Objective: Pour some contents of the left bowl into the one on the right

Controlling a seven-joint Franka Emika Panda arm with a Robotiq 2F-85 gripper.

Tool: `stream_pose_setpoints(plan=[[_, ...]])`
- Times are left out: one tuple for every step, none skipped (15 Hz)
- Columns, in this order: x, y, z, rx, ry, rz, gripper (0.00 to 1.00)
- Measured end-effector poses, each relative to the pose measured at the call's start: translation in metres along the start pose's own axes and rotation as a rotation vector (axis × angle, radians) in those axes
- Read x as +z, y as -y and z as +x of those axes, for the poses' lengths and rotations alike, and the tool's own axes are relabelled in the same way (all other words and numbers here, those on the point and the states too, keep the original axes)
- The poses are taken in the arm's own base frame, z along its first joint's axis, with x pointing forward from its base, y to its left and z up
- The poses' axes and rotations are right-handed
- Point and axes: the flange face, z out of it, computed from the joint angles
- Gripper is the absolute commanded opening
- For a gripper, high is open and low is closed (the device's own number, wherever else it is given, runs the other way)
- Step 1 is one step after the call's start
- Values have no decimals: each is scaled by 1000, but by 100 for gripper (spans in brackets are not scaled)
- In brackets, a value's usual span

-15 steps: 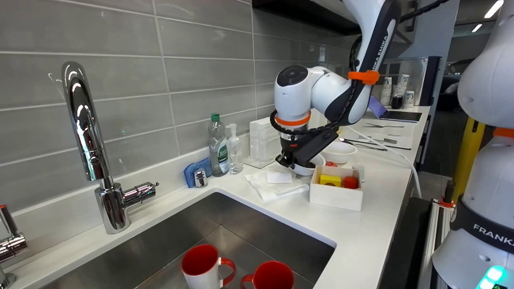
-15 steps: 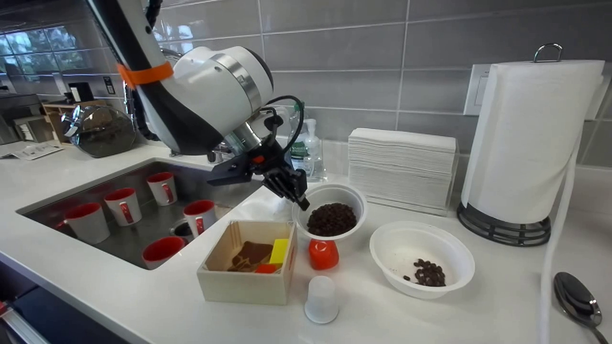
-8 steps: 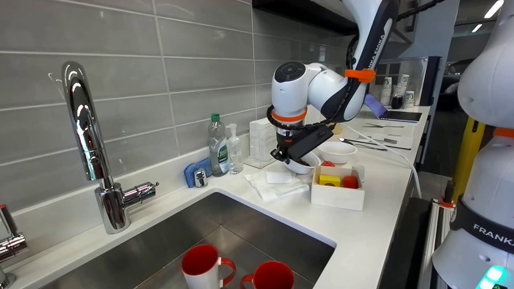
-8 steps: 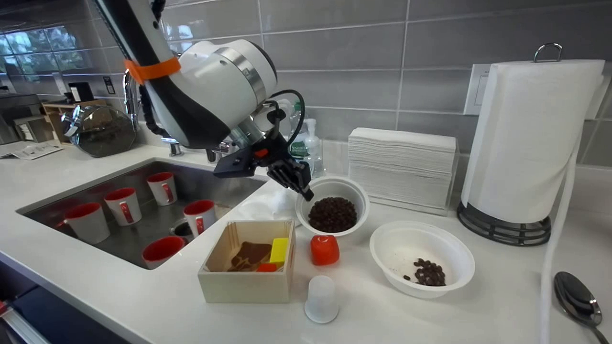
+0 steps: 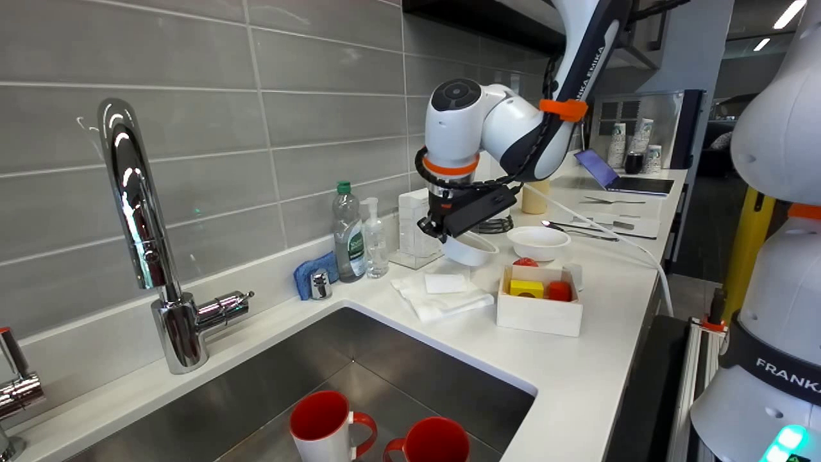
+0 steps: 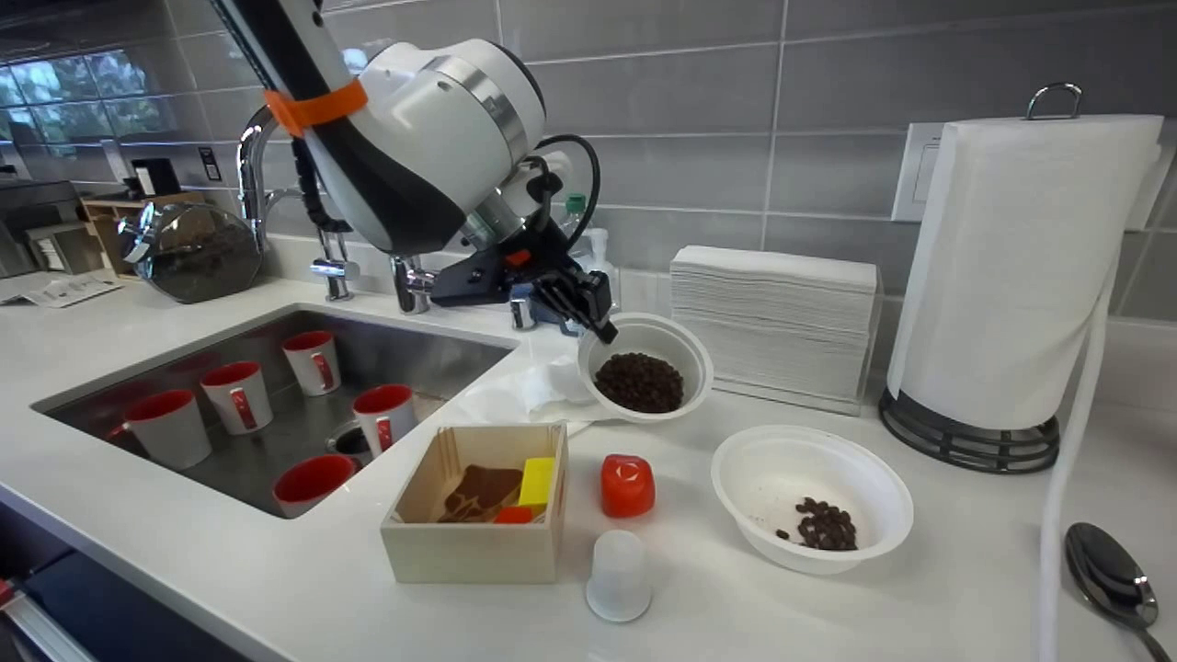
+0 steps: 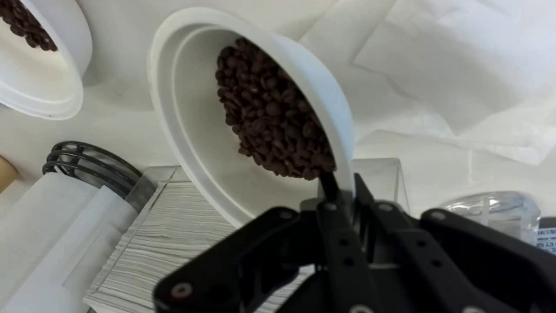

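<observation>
Over a white counter (image 6: pixel 736 616) hangs a Franka arm (image 6: pixel 405 156), its gripper (image 7: pixel 345 191), jaws clamped on the rim of the raised, tilted left bowl (image 6: pixel 659 338) at ten o'clock in an exterior view. At four o'clock from it sits the right bowl (image 6: pixel 782 469), at six a red object (image 6: pixel 628 485). Dark chips (image 6: pixel 639 383) pile in the left bowl; fewer lie in the right.

My claw (image 7: pixel 346 187) looks matt, both bowls (image 6: pixel 657 338) (image 6: pixel 768 478) smooth plastic, the sink (image 5: pixel 423 372) brushed metal, the box (image 6: pixel 474 553) wood, the tiles (image 6: pixel 644 97) glossy.
</observation>
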Motion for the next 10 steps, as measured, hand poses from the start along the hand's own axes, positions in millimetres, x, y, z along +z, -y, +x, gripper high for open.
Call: stream_pose_setpoints(plan=[[-2,-1,3,4,-7,0,0],[-3,-2,5,8,-13,-2,0],[-4,-3,7,11,-17,-4,0],[-6,-5,9,16,-22,-7,0],[-8,-7,11,24,-27,-11,0],[-10,-10,14,35,-32,-16,0],[-13,-13,18,50,-38,-21,0],[-17,-17,22,70,-44,-27,0],[-20,-22,26,89,-50,-34,0],[-25,-27,30,112,-57,-42,0]])
